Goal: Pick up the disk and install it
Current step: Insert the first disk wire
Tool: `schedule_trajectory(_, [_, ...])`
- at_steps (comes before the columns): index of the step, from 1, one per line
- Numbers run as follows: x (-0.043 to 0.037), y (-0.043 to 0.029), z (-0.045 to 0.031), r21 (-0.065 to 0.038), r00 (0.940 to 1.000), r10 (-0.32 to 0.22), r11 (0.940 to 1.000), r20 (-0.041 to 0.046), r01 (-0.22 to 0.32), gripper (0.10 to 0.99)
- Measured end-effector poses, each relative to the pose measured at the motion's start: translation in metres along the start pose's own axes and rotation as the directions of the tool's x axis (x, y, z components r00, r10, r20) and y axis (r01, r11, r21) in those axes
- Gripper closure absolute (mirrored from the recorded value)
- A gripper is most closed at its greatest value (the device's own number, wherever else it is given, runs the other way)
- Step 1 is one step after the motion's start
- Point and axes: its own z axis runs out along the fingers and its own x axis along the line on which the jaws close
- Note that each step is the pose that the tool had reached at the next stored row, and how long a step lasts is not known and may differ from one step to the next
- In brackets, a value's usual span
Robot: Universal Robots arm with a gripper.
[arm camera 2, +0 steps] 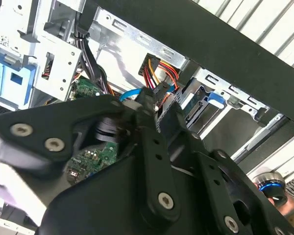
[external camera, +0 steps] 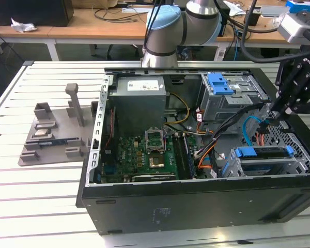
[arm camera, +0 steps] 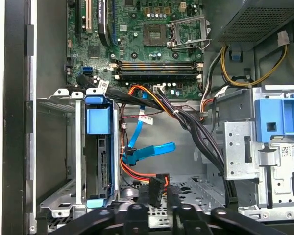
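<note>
First wrist view: gripper (arm camera: 158, 195) partly open at connector (arm camera: 154, 182) — exterior view: disk (external camera: 262, 153) already seated.

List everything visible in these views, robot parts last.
table: one, white slatted, under everything.
fixture: one, grey, on the table at the exterior view's left.
case: one, black, open, on the table.
motherboard: one, green, inside the case.
power supply: one, grey, beside the motherboard.
drive cage: one, bare metal with a blue latch, inside the case.
disk: one, silver in a blue carrier, in a bay.
cables: several, black, orange, yellow and blue, mid-case.
connector: one, black, between the gripper's fingers.
arm: one, silver and light blue, behind the case.
gripper: one, black, partly open at the connector.
</note>
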Motion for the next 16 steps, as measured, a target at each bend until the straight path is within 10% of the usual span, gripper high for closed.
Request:
schedule_trajectory(2, [0.0, 0.0, 0.0003, 0.0, 1.0, 0.0, 1.0, -0.0013, 0.0, 0.725])
schedule_trajectory(6, [-0.0008, -0.0004, 0.0062, 0.001, 0.9995, 0.002, 1.0, -0.0316, -0.002, 0.725])
schedule_trajectory(16, [-0.0027, -0.0016, 0.0225, 0.001, 0.9992, 0.003, 1.0, -0.041, -0.003, 0.725])
